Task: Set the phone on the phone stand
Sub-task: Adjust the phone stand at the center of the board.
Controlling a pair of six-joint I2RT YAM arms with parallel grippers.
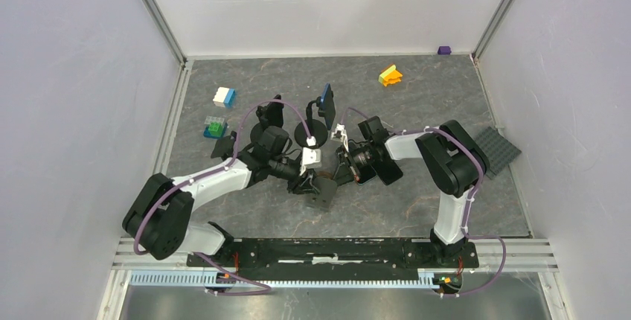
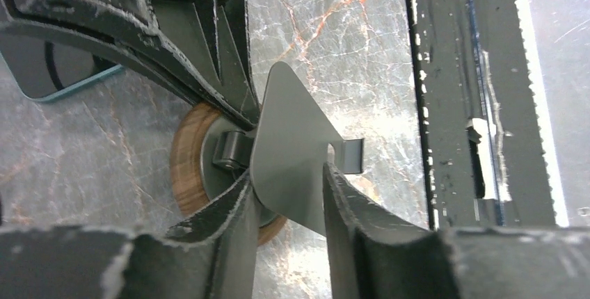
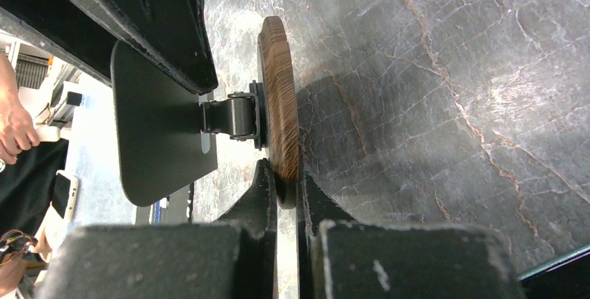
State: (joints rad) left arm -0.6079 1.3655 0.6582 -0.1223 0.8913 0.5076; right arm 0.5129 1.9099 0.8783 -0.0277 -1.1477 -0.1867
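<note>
Phone: a dark handset with a teal edge (image 1: pixel 388 173) lies flat on the table (image 1: pixel 417 112), under the right arm's wrist and just to the right of the stand. One corner shows in the left wrist view (image 2: pixel 49 69). It is not on the stand.
Phone stand: near the middle of the table between the two arms (image 1: pixel 321 195). It has a grey metal backplate (image 2: pixel 289 153) with a small lip, joined by a black hinge (image 3: pixel 233 115) to a round wooden base (image 3: pixel 280 104).
Stand's pose: the right wrist view shows the wooden base edge-on against the marbled surface. I cannot tell whether the stand touches the table.
Left gripper: reaches in from the left (image 2: pixel 286 177), fingers set on either side of the backplate's lower part. Each inner face meets an edge of the plate, so it is clamped on the plate.
Right gripper: comes in from the right (image 3: pixel 284 174), fingers drawn nearly together and pinching the rim of the wooden base.
Second stand: behind the grippers, a blue phone (image 1: pixel 326 104) stands upright on a round black foot.
Loose bricks: a white-and-blue block (image 1: pixel 224 97) and a green one (image 1: pixel 214 126) at the left, a yellow-orange one (image 1: pixel 390 76) and a small purple one (image 1: pixel 444 50) at the back.
Grey baseplate: at the right edge (image 1: pixel 495 150).
</note>
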